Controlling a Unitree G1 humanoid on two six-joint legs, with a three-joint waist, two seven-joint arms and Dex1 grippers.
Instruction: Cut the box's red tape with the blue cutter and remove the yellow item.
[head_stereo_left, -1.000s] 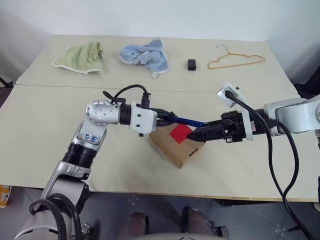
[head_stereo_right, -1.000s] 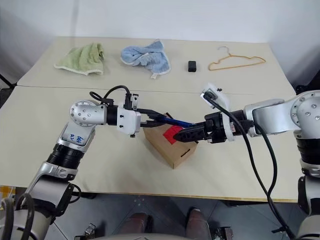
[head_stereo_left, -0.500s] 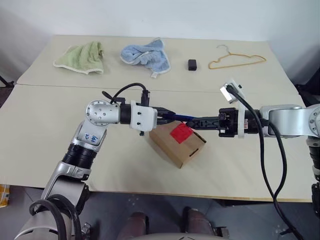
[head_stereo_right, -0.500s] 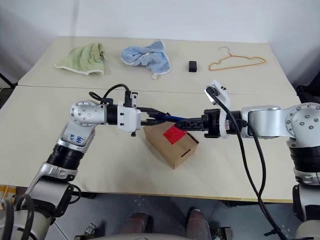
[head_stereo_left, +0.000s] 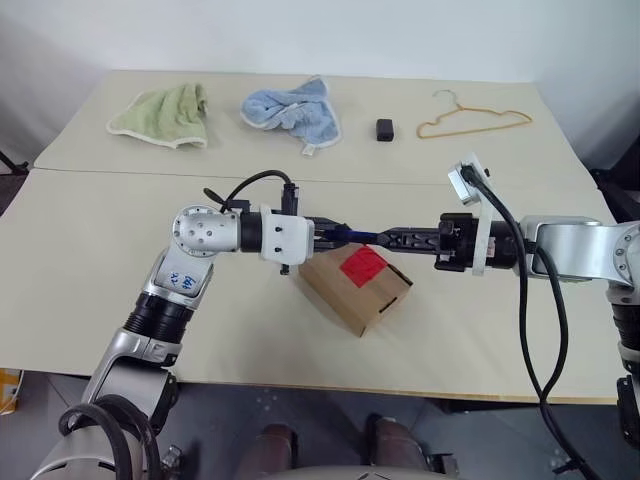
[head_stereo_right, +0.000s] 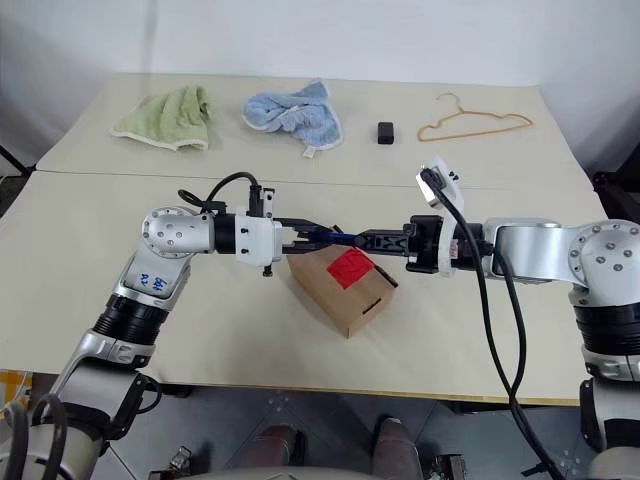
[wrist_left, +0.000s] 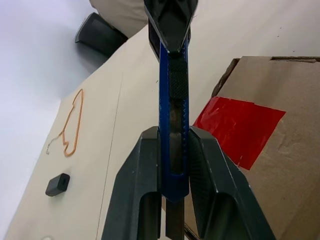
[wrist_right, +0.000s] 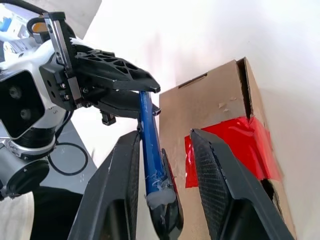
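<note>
The brown box (head_stereo_left: 350, 295) lies at an angle on the near table, its flaps closed under the red tape (head_stereo_left: 362, 265). Just above its far edge the blue cutter (head_stereo_left: 362, 236) hangs level. My left gripper (head_stereo_left: 335, 234) is shut on the cutter's left end. From the right, my right gripper (head_stereo_left: 395, 238) is closing on the cutter's other end. The left wrist view shows the cutter (wrist_left: 173, 125) clamped between my fingers (wrist_left: 150, 150), with the tape (wrist_left: 239, 127) beside it. The yellow item is out of view.
Along the far table lie a green towel (head_stereo_left: 165, 113), a blue towel (head_stereo_left: 293, 108), a small black block (head_stereo_left: 384, 128) and a tan wire hanger (head_stereo_left: 470, 118). A seam (head_stereo_left: 120, 173) joins the two tables behind the box.
My right gripper moved from beside the red tape to the cutter's free end, rolled, and began to close from wide open onto it. The left gripper and the box stayed put.
</note>
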